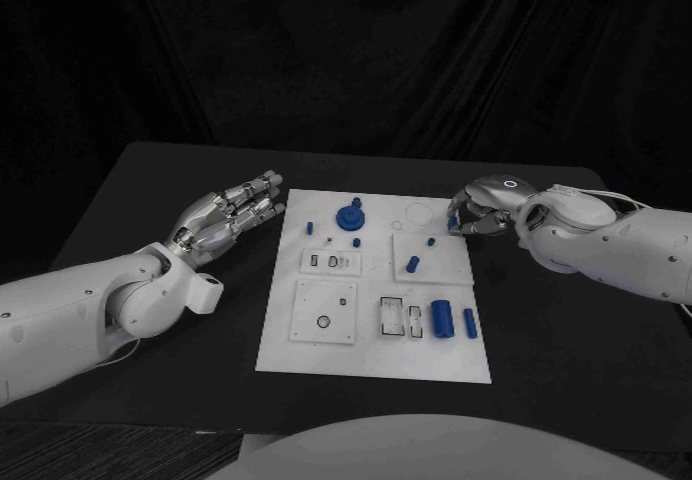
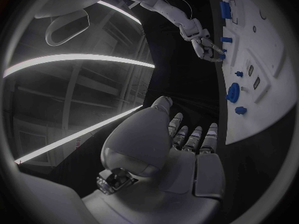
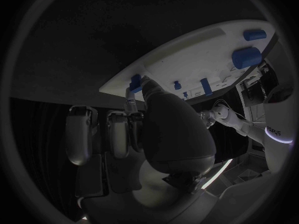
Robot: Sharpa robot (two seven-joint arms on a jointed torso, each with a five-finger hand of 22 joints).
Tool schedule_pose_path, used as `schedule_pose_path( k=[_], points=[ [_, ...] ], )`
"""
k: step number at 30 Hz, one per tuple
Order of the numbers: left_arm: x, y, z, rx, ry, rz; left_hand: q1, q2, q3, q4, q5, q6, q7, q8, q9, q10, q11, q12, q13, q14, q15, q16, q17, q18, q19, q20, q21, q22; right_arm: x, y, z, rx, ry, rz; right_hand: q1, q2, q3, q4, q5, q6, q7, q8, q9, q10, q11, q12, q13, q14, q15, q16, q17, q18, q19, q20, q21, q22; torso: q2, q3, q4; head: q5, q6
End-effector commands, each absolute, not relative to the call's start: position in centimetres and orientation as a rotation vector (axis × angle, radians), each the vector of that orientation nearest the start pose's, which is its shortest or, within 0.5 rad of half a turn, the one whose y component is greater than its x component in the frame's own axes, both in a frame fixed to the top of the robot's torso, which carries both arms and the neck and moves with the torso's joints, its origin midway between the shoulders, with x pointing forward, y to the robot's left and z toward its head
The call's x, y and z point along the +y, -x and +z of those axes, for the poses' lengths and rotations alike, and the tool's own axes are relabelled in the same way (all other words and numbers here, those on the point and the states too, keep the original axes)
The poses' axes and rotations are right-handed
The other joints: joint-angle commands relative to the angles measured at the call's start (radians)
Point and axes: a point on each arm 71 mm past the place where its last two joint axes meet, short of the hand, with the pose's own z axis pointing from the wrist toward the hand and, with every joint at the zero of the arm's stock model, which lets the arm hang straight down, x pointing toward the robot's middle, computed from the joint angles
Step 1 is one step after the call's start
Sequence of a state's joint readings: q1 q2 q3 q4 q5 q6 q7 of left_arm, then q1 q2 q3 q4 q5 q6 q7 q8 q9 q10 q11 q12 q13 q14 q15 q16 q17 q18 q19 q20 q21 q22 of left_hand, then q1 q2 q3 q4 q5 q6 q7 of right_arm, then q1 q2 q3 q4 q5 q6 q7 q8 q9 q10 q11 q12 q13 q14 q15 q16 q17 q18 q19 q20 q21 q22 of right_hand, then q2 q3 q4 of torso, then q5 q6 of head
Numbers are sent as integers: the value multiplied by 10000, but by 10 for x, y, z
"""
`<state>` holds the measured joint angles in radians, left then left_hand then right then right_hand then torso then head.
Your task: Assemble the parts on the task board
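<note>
The white task board [image 1: 325, 355] lies in the middle of the black table. A round blue part [image 1: 349, 215] stands near its far edge, with a small blue peg [image 1: 309, 227] beside it. A blue cylinder [image 1: 443, 319] and a thinner blue bar [image 1: 469, 321] lie at the near right. My right hand [image 1: 483, 205] is at the board's far right edge, fingers curled, pinching a small blue part [image 3: 134, 82] between thumb and finger. My left hand [image 1: 231, 215] hovers just off the board's far left corner, fingers stretched out and holding nothing.
More small blue parts sit mid-board, one an oblong piece [image 1: 413, 264] on a raised white square. Slotted white plates [image 1: 325, 310] occupy the near left of the board. Bare black table [image 1: 577, 370] surrounds the board on all sides.
</note>
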<state>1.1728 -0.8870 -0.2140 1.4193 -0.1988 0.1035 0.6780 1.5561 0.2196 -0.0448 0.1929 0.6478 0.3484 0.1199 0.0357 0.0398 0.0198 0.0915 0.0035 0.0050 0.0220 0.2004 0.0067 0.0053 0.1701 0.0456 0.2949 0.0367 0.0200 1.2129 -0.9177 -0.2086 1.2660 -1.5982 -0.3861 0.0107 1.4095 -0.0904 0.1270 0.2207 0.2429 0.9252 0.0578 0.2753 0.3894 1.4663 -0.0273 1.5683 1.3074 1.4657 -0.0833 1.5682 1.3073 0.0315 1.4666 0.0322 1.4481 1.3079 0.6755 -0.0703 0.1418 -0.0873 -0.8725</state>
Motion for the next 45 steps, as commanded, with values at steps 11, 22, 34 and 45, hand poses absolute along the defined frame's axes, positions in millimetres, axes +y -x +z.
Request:
schedule_pose_path(
  k=[11,22,34,45],
  points=[
    [240,-458,-235,15352,7673,-18773,-6,29,57,2,-8,26,89,59,13,5,105,19,6,-9,50,3,14,-91,10,-13,12,-5,-312,-490,-225,15726,2663,3476,65,186,19,-123,216,173,5,389,254,1045,4,25,2634,1051,-51,26,2635,16,344,-71,-76,2169,0,-1,3,0,-2],
    [238,-459,-236,15495,7700,-18769,-8,29,62,1,-9,34,93,60,14,10,109,20,7,-3,51,5,16,-92,13,-13,14,-4,-248,-482,-180,15134,3174,4923,-26,254,-4,-90,262,82,42,445,301,1045,34,25,2634,1051,-9,26,2635,34,307,-43,-161,2146,-38,-19,-49,28,-2],
    [236,-459,-236,15574,7714,-18802,-14,27,75,-1,-12,49,98,63,16,13,113,21,8,-3,52,5,15,-95,13,-13,14,-4,-167,-468,-197,16549,4727,6257,38,352,57,-256,659,-35,84,509,349,1045,63,25,2634,1051,26,26,2635,74,230,-11,-332,2097,-38,-18,-21,42,-2],
    [234,-459,-236,15483,7638,-18955,-26,25,166,-29,20,160,111,87,30,53,129,31,18,42,74,20,28,-107,40,-14,34,4,-128,-460,-218,17071,5405,6484,17,377,100,-420,887,-302,214,369,281,1045,158,25,2634,1051,105,26,2635,133,108,51,-597,2017,-27,-14,-27,17,-2]
  ],
)
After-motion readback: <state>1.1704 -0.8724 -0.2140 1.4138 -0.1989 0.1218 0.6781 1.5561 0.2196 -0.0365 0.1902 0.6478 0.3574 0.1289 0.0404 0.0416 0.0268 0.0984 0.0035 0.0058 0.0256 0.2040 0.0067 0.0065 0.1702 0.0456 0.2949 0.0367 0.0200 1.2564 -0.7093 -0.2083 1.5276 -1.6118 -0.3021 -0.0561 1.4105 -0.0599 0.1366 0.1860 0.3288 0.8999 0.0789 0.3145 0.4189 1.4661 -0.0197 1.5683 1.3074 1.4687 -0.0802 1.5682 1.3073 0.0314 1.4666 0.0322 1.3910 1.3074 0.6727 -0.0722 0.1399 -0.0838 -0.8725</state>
